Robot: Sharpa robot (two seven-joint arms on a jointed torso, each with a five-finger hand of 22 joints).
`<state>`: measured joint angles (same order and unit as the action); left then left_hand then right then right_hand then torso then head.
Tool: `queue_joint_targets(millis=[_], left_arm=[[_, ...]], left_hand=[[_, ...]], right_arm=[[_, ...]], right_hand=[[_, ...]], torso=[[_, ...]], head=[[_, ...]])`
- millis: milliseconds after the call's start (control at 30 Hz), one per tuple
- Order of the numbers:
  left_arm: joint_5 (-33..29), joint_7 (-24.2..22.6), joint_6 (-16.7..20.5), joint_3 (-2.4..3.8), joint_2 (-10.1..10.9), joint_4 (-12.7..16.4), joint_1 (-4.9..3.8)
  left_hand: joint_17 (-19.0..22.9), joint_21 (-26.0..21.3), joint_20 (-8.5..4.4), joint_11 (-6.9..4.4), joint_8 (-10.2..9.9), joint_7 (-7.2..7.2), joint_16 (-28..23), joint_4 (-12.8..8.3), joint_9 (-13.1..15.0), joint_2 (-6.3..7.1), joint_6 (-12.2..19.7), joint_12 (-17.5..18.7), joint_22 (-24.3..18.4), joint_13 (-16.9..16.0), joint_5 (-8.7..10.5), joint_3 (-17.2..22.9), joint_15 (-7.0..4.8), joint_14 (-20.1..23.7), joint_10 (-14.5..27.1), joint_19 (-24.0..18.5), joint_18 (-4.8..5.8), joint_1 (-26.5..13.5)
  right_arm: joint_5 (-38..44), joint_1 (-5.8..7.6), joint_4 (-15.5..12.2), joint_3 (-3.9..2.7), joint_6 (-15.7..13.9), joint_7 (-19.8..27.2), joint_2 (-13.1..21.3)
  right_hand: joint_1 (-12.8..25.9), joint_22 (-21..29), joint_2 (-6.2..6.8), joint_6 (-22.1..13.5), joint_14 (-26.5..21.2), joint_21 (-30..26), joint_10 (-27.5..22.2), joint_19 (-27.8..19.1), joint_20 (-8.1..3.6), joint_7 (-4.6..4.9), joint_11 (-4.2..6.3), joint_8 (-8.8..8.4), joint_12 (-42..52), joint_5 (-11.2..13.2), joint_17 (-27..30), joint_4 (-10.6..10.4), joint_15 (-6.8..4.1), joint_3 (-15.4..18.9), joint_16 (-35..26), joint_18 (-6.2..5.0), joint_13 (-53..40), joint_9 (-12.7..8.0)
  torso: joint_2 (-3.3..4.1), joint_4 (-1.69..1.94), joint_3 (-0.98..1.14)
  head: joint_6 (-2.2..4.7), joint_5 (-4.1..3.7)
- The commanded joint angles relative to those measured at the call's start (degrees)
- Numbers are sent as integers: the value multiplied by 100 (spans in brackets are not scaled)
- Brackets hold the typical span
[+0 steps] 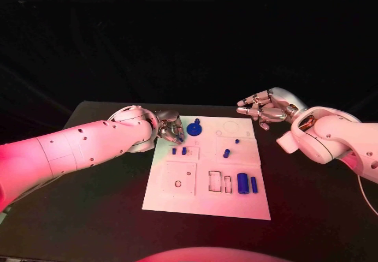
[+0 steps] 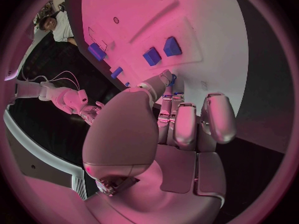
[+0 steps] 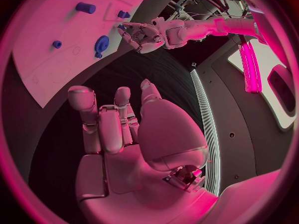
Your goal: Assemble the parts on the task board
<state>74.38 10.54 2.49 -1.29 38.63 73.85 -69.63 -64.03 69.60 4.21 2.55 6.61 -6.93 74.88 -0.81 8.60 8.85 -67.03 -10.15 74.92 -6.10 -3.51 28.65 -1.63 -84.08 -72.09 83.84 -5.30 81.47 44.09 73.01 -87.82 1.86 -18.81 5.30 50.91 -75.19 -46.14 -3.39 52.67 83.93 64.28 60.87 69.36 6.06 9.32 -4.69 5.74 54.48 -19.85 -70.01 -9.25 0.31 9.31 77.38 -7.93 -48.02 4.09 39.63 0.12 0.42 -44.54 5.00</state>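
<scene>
The task board [image 1: 206, 185], a white plate, lay in the middle of the black table [image 1: 94, 218], its long side running away from the robot. Small blue parts sat on it: a round disc-shaped part [image 1: 195, 130] with a short stub near the far left corner, two small blocks [image 1: 179, 151] side by side just nearer than the disc, a small peg [image 1: 226, 153] around the middle of the board, and a thick cylinder [image 1: 243, 183] with a thin bar [image 1: 254, 185] just beside it toward the near right. Outlined recesses marked the board next to the cylinder and in the square panel on its near left.

The left hand [image 1: 169, 128] hung over the board's far left edge, just beside the disc; its fingers [image 2: 186, 127] were curled in together, fingertips pointing toward the board. Whether anything was pinched at the tips could not be told; in the left wrist view a bit of blue showed just past them, but contact was unclear. In the right wrist view the same hand [image 3: 142, 36] sat close to the disc [image 3: 101, 43].

The right hand [image 1: 265, 108] hovered off the board's far right corner, over the table and apart from every part. Its fingers [image 3: 102, 124] were loosely bent and spread, with nothing in them.
</scene>
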Motion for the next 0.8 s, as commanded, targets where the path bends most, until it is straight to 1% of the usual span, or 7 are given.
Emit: queue_joint_targets(millis=[33,433,467,800], left_arm=[[48,-13,-130,3,-40,-33,7],[306,-45,-97,3,-170,-154,23],[318,-42,-98,3,-179,-167,23],[347,0,-189,3,-218,-218,24]], left_hand=[[5,-18,-13,31,-29,-15,-2,4,2,-12,-18,37,206,-1,-17,31,-11,-108,-22,-19,85,-48],[23,-39,-12,30,-33,-13,-11,2,0,-10,-18,45,194,-2,-18,38,-11,-104,-22,-26,80,-55],[23,-39,-12,30,-33,-13,-11,2,0,-10,-18,45,194,-2,-18,38,-11,-104,-22,-26,80,-55],[23,-39,-12,30,-33,-13,-11,2,0,-10,-18,45,194,-2,-18,38,-11,-104,-22,-26,80,-55]], right_arm=[[51,-4,-8,-1,81,23,-3],[51,-4,-14,-1,85,27,-1],[51,-4,-14,-1,93,25,0],[53,-4,-18,-1,119,17,6]], right_hand=[[-16,8,-28,25,26,-23,-14,-13,-7,3,27,32,25,15,1,-20,-30,26,-33,-38,7,6],[-16,8,-28,25,26,-23,-14,-13,-7,3,27,32,25,15,1,-20,-30,26,-33,-38,7,6],[-16,8,-28,25,26,-23,-14,-13,-7,3,27,32,25,15,1,-20,-30,26,-33,-38,7,6],[-20,20,-29,23,24,-31,-22,-17,-8,3,27,33,17,17,11,-22,-30,31,-41,-39,21,5]], torso=[[-3,5,1],[-2,-5,0],[-1,-2,3],[-2,3,1]], head=[[-3,3],[3,0],[4,-2],[-13,-8]])
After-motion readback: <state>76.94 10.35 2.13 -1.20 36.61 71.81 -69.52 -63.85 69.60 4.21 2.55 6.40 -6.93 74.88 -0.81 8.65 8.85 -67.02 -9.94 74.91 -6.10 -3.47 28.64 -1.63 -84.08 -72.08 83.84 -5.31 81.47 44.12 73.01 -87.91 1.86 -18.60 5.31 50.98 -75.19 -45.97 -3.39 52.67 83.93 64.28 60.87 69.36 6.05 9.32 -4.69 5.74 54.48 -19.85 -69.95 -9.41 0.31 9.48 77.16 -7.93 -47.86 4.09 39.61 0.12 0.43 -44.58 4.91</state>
